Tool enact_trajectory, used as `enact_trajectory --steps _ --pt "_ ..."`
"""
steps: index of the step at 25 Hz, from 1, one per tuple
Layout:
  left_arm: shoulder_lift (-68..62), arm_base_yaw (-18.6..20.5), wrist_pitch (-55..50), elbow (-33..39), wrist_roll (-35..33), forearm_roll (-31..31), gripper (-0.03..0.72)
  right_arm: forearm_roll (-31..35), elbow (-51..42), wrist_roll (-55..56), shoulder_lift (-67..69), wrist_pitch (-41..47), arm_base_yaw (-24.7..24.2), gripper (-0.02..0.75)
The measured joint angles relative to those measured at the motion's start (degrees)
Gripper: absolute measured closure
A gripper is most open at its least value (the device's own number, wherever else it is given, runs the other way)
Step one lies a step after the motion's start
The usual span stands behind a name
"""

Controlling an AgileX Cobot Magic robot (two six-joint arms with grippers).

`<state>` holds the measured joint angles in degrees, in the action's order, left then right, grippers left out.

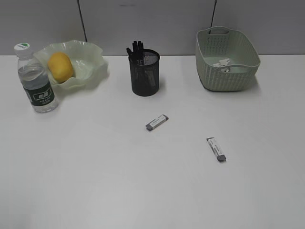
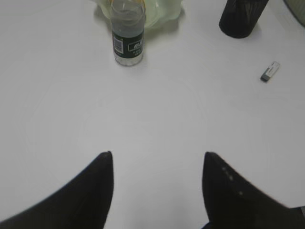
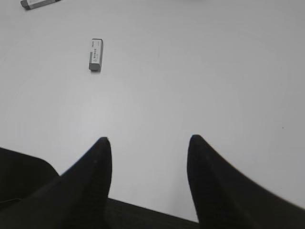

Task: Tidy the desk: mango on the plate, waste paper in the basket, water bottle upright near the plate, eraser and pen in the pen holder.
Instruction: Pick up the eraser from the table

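The pen holder (image 1: 145,73) stands at the back middle of the white worktop (image 1: 95,181), with dark pens (image 1: 137,49) poking out of its top. Left of the holder sits the plate (image 1: 88,67) with the mango (image 1: 60,66) lying in it. The bottle (image 1: 36,81) stands upright with its cap on, further left of the holder and just in front of the plate's left edge — so close that in the exterior view it overlaps the rim. Right of the holder, well apart from it, is the basket (image 1: 228,59), and the waste paper (image 1: 222,63) lies inside it on the bottom.

Two erasers remain on the bare worktop. One eraser (image 1: 157,122) lies in front of the holder, slightly to its right; the other eraser (image 1: 216,150) lies further forward and further right, roughly in front of the basket.

The left pincer (image 2: 157,164) hangs above empty worktop with its jaws spread wide and nothing between them — the bottle and holder show far ahead of it. The right pincer (image 3: 147,148) is likewise wide open and empty, with the second eraser ahead and to its left.
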<state>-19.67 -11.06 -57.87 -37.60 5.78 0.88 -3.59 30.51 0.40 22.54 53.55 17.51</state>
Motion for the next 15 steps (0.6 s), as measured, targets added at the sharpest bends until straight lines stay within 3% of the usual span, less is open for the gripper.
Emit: enact_trajectory --steps 9,15 --pt "16.99 0.00 -5.99 2.63 0.00 0.18 0.244 0.25 -0.04 0.00 0.34 0.00 0.00 0.323" --pt "20.07 0.00 -6.72 5.50 -0.19 0.18 0.244 0.36 -0.04 0.00 0.34 -0.17 0.00 0.323"
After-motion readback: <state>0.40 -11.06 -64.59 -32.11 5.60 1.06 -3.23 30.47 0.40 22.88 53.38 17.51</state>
